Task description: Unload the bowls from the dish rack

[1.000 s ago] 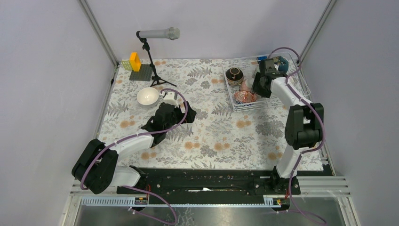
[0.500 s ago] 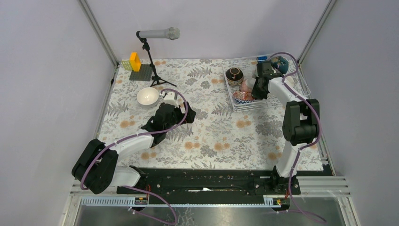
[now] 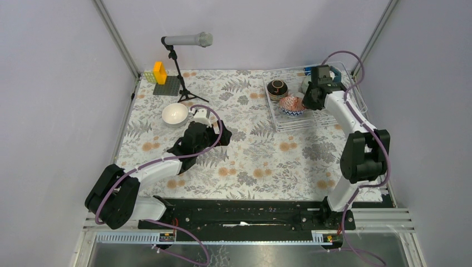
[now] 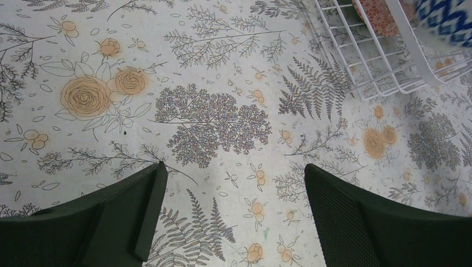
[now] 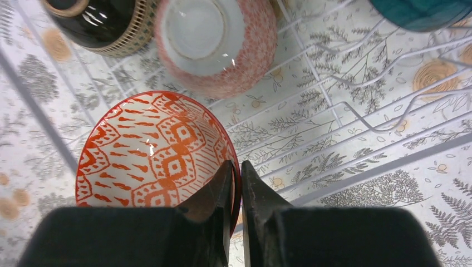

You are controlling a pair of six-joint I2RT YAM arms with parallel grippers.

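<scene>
Moved: right arm (image 3: 346,114) has risen a little inside the dish rack (image 3: 320,117). Its jaws have gone from half apart to clenched, and the red-patterned bowl (image 5: 156,150) has left the rack's 7 o'clock corner with them.
Right jaws: clenched on the red-patterned bowl's rim at the bowl's 5 o'clock in the wrist view, one finger inside the bowl and one outside.
Red-patterned bowl: over the left half of the rack, tilted, its blue zigzag outside showing from above. Whether it is clear of the wires I cannot tell.
Dark brown bowl (image 3: 277,88): in the rack's 10 o'clock corner, at 11 o'clock from the held bowl.
Pink bowl (image 5: 214,41): in the rack just beyond the held bowl at 12 o'clock, its foot ring turned to the wrist camera.
Teal bowl (image 5: 417,11): in the rack toward 2 o'clock, mostly cut off by the wrist view's edge.
White bowl (image 3: 175,113): upright on the bench (image 3: 250,161) at 10 o'clock, well apart from the rack.
Left jaws: released, spread wide over bare floral cloth, holding nothing.
Left arm (image 3: 167,164): stretched low across the bench toward 2 o'clock, its tip near the white bowl but apart from it.
Microphone (image 3: 186,40): on a stand at the bench's 11 o'clock.
Yellow and green blocks (image 3: 160,75): on a grey plate beside the stand.
</scene>
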